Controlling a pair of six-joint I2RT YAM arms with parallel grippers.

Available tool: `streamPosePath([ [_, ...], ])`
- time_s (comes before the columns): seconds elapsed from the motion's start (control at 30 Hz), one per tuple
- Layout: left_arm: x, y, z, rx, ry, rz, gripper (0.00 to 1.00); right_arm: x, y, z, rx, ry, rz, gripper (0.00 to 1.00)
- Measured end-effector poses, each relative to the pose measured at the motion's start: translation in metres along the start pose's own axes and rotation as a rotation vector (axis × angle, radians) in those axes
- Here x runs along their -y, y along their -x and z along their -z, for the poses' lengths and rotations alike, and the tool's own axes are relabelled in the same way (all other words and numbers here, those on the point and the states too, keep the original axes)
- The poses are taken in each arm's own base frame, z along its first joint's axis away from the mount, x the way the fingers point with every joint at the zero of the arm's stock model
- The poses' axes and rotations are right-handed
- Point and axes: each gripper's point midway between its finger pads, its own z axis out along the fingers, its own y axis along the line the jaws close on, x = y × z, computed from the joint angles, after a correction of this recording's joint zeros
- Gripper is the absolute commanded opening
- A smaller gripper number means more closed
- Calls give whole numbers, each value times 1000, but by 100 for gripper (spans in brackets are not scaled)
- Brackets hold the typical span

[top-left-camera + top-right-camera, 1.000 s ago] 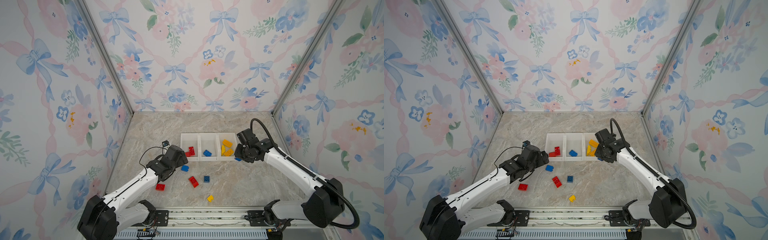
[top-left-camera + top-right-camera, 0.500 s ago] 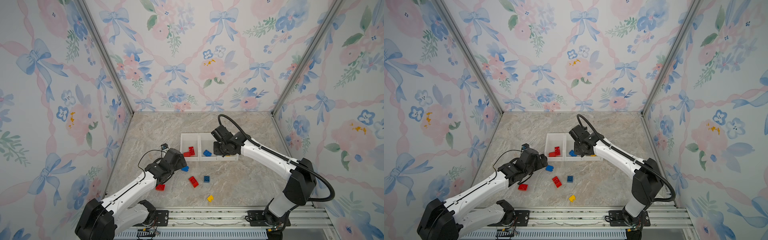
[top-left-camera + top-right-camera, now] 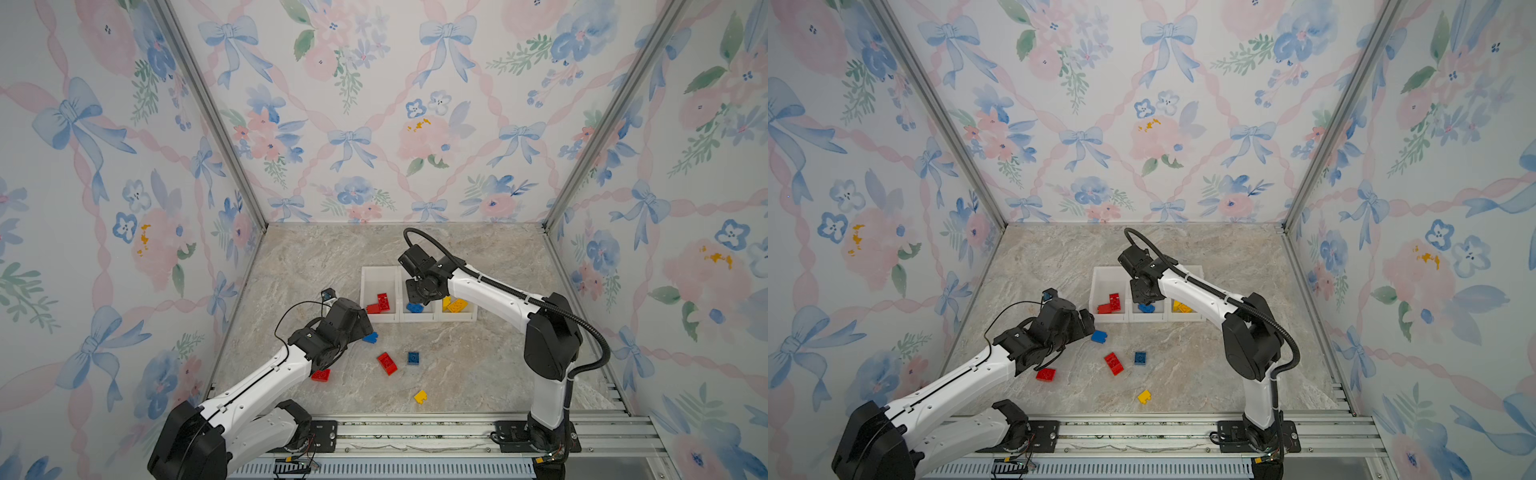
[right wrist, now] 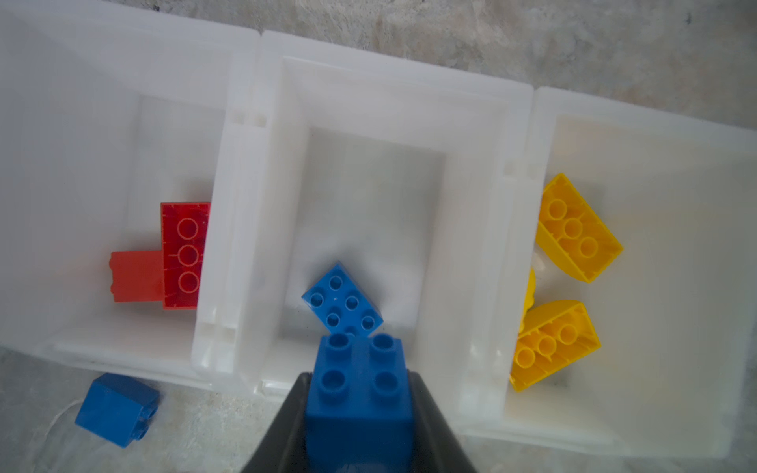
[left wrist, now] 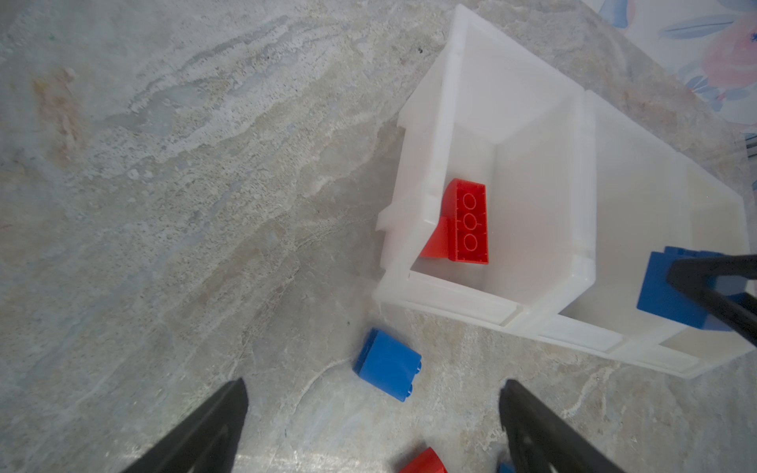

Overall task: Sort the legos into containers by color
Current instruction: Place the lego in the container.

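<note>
Three white containers (image 3: pixel 374 271) stand joined in a row. The left one holds red legos (image 3: pixel 380 303), the middle one a blue lego (image 4: pixel 342 305), the right one yellow legos (image 3: pixel 455 304). My right gripper (image 4: pixel 358 376) hovers over the middle container (image 4: pixel 393 82), shut on a square blue lego (image 4: pixel 359 395). My left gripper (image 5: pixel 373 387) is open, low over the table just before the containers. A blue lego (image 5: pixel 388 370) lies on its side right ahead of its fingers, apart from both. This lego shows in both top views (image 3: pixel 370 337) (image 3: pixel 1099 336).
Loose on the marble table are a red lego (image 3: pixel 387 363), a blue one (image 3: pixel 413 358), a yellow one (image 3: pixel 420 396), and a red one (image 3: pixel 321 375) partly under my left arm. Patterned walls enclose the table on three sides.
My right arm swung left from beside the yellow container to above the middle one, carrying the blue lego. My left arm shifted only slightly, staying open.
</note>
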Motion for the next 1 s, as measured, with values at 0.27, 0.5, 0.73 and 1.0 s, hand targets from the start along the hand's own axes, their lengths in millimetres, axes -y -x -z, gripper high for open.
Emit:
streamPosePath([
  [0.27, -2, -2, -1, -3, 4, 0, 98, 8, 0, -34, -46, -44, 23, 32],
  [0.5, -6, -6, -3, -12, 15, 4, 98, 19, 0, -46, -67, -64, 22, 45],
  [0.73, -8, -7, -3, -11, 17, 20, 98, 20, 1, -46, -67, -63, 30, 55],
  [1.0, -13, -10, -3, -14, 23, 53, 98, 19, 2, -45, -65, -59, 29, 58],
])
